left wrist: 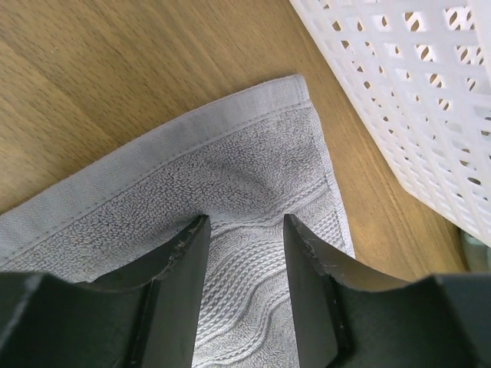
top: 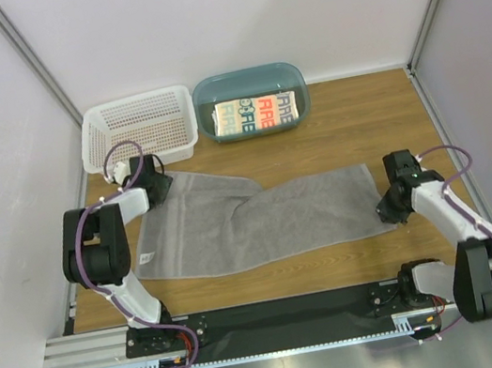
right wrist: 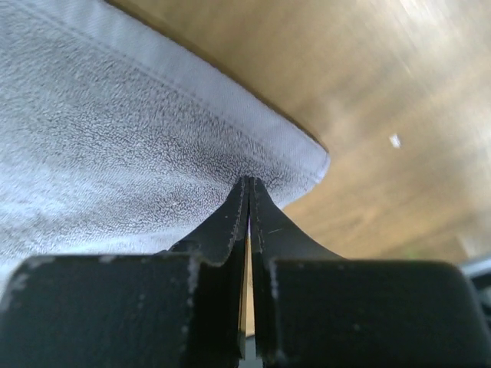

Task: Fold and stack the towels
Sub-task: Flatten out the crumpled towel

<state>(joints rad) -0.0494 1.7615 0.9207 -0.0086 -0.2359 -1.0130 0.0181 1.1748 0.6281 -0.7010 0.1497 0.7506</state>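
Right end effector (right wrist: 248,182) pinches the right corner of the large plain grey cloth towel (top: 263,224); left end effector (left wrist: 245,222), spread, straddles its left corner, long axis between them

Showing wooden table (top: 358,116) carrying grey towel (top: 263,224), white lattice basket (top: 155,152), teal tub (top: 298,89).
Carrying the towel unfolded across the middle, stretching from the left side almost to the right edge and bunching into a diagonal ridge near centre. Showing a small tag at its near-left edge. Keeping its far-left hemmed corner just beside the basket's near wall, leaving a strip of bare wood between in the left wrist view. Showing its right hemmed corner against bare wood in the right wrist view. Holding basket and tub side by side along the far edge, basket at far left, tub nearer centre, not telling whether touching.
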